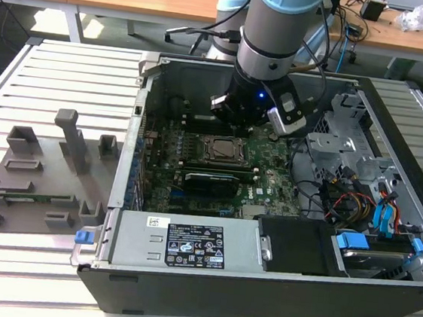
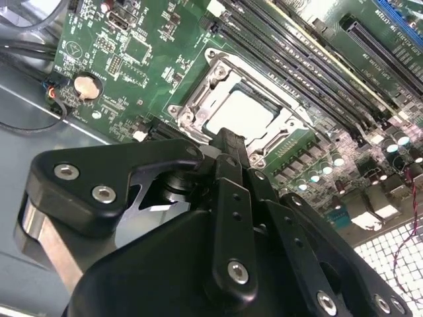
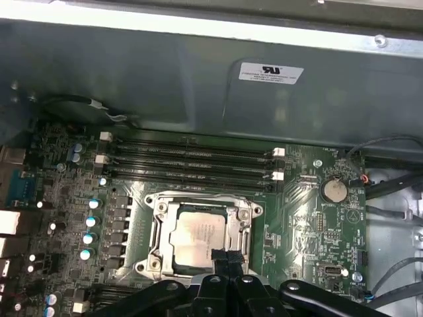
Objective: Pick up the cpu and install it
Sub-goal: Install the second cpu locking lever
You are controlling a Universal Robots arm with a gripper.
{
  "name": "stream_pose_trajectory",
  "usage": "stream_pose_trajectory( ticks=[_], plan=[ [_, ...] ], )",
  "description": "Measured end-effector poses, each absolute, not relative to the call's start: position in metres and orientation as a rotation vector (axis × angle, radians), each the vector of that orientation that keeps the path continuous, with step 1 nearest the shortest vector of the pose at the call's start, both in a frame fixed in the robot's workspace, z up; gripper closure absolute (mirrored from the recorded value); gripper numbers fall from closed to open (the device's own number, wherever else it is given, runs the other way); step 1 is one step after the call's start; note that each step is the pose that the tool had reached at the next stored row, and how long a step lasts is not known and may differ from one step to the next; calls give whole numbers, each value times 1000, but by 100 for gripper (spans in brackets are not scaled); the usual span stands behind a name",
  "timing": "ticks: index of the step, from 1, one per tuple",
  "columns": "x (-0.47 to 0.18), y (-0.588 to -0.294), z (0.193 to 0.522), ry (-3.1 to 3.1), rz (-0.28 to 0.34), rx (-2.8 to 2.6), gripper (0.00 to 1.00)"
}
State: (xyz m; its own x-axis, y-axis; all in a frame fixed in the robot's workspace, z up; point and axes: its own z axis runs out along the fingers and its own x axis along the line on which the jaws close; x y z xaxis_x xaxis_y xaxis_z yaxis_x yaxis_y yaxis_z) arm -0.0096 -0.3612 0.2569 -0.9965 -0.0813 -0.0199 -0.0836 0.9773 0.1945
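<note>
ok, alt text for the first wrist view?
The cpu sits in its socket frame on the green motherboard, with the black gripper directly over its near edge. Memory slots run beyond the socket, and a coin cell battery lies to one side.

The cpu (image 3: 201, 234) has a smooth, pale silvery metal top with a dull sheen, framed by the socket bracket (image 3: 160, 224) of brighter bare metal. Around it the motherboard (image 3: 304, 218) is glossy green. The claw (image 2: 228, 142) is matt black, its links set with shiny steel screws. The computer case (image 1: 205, 294) is dark matt metal; the slatted surface (image 1: 27, 260) looks pale, satin-finished metal
</note>
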Motion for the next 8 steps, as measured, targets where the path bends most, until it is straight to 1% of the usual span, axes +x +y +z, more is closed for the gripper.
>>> stream_pose_trajectory(
  ticks=[8],
  plan=[
    [-9,-365,257,3114,294,-130,89]
  ],
)
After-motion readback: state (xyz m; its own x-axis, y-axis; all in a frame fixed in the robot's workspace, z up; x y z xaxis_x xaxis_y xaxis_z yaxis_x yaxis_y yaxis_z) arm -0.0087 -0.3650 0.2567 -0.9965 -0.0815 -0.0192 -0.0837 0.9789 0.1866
